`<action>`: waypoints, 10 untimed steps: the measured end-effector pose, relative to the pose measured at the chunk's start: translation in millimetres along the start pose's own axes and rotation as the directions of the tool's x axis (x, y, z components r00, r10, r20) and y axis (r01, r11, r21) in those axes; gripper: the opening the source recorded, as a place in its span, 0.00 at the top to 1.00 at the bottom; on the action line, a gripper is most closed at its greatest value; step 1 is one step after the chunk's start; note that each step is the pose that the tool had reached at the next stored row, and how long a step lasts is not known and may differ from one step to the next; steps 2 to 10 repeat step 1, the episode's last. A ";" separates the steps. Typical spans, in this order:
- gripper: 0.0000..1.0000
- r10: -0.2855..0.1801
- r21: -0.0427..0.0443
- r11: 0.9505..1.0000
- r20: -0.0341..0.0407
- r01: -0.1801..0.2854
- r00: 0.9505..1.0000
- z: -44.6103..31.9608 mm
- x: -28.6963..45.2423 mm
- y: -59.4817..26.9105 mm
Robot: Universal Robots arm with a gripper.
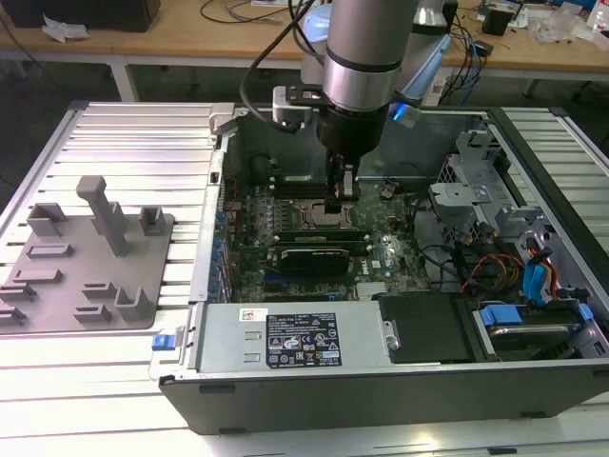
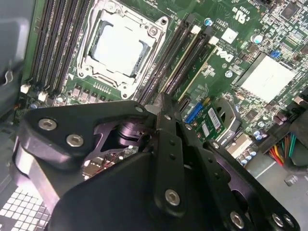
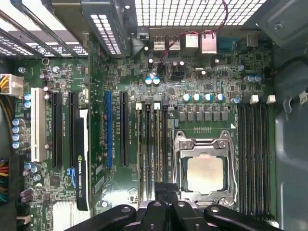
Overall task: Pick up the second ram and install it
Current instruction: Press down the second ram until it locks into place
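**Gripper down over the RAM slots, fingertips hidden**

In the exterior view the gripper (image 1: 343,195) hangs at frame centre inside the open computer case (image 1: 285,352), just above the motherboard (image 1: 400,252). In both wrist views its own black body covers the fingertips, so I cannot tell whether they clamp anything. The second ram (image 3: 158,144) seems to stand in the slots beside the CPU socket (image 3: 206,168), directly under the gripper.
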State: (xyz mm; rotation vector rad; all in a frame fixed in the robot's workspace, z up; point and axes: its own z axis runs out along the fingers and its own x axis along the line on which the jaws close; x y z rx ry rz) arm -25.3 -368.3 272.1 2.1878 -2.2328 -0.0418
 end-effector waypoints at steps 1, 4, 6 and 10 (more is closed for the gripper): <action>0.92 0.000 0.000 1.000 0.000 0.000 1.000 0.0 0.0 -0.1; 0.92 0.000 0.000 1.000 0.000 0.000 1.000 0.0 0.0 -0.1; 0.92 0.000 0.000 1.000 0.000 0.000 1.000 0.0 0.0 -0.1; 0.92 0.000 0.000 1.000 0.000 0.000 1.000 0.0 0.0 -0.1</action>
